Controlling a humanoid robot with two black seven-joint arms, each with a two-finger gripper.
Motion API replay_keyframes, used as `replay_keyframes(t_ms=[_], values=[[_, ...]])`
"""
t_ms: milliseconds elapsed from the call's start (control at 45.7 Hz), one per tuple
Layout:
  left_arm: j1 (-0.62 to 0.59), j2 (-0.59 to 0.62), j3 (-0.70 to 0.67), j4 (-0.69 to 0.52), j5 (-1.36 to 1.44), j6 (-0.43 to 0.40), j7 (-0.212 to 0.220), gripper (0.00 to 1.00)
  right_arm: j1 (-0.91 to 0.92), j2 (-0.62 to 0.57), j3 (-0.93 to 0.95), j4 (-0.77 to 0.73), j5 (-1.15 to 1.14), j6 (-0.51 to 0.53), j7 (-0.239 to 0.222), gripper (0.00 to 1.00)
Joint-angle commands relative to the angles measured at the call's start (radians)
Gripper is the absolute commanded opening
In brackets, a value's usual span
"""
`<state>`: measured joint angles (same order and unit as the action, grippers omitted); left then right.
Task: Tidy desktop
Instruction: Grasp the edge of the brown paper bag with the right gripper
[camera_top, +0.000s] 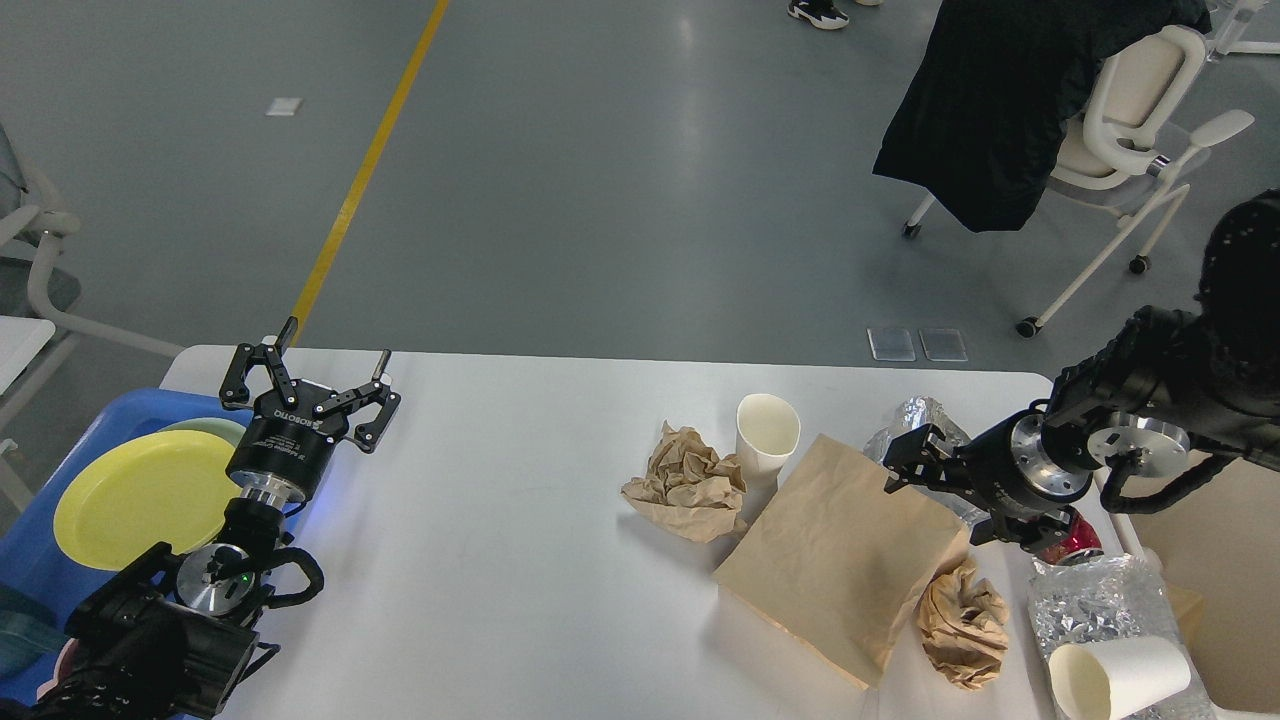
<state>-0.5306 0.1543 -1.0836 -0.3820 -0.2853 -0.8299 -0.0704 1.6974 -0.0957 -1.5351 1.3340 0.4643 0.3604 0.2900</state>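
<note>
The white desktop (500, 560) holds litter on its right half: a flat brown paper bag (840, 560), two crumpled brown paper balls (690, 480) (960, 610), an upright white paper cup (768, 430), a second cup lying on its side (1115, 675), a crumpled silver wrapper (915, 420), a silver foil sheet (1095, 600) and a red crushed can (1075, 540), mostly hidden by my right wrist. My right gripper (955, 490) is open and well above the silver wrapper, at the bag's upper right edge. My left gripper (310, 378) is open and empty at the table's far left.
A blue tray (60, 540) with a yellow plate (140, 495) sits beside the table's left edge, next to my left arm. A cream bin (1210, 560) stands at the right edge. A chair with a black coat (1000, 90) stands on the floor beyond.
</note>
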Motion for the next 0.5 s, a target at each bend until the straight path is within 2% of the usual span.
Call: replay_keyframes(t_ms=[0, 131, 481], values=[[0.000, 0.001, 0.001, 0.000, 0.000, 0.000, 0.000, 1.00, -0.068, 0.001, 0.012, -0.001, 0.016, -0.073, 0.000, 1.00], [-0.002, 0.001, 0.001, 0.000, 0.000, 0.000, 0.000, 1.00, -0.130, -0.006, 0.062, -0.004, 0.023, -0.141, 0.000, 1.00], [0.000, 0.001, -0.001, 0.000, 0.000, 0.000, 0.000, 1.00, -0.208, 0.002, 0.102, -0.055, 0.034, -0.153, -0.002, 1.00]])
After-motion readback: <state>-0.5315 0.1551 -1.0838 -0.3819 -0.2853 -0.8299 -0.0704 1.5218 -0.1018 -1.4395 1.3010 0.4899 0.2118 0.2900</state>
